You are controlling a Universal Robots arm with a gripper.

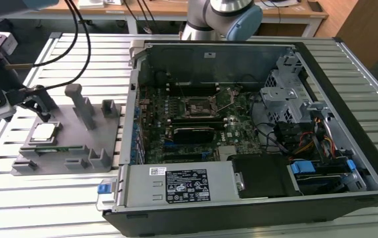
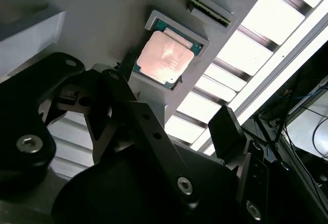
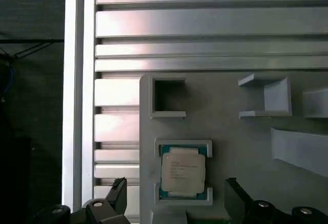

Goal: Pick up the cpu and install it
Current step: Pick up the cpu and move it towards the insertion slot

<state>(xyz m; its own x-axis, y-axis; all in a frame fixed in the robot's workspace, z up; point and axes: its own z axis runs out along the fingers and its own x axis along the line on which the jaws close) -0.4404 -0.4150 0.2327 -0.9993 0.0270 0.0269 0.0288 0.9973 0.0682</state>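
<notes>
A ribbed aluminium table (image 1: 76,49) carries an open black computer case (image 1: 255,213) and, at the exterior view's left, a grey plastic holder (image 1: 103,139). The cpu (image 1: 45,132), square with a silvery top, lies flat in the holder's recess. The hand (image 3: 176,187) hovers over it, fingers spread wide, holding nothing.

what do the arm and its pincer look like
The arm is silver-grey tubing with pale blue joint caps; black cables run to its wrist. The pincer is matt black, with angular linked fingers pinned by silver bolts.
</notes>
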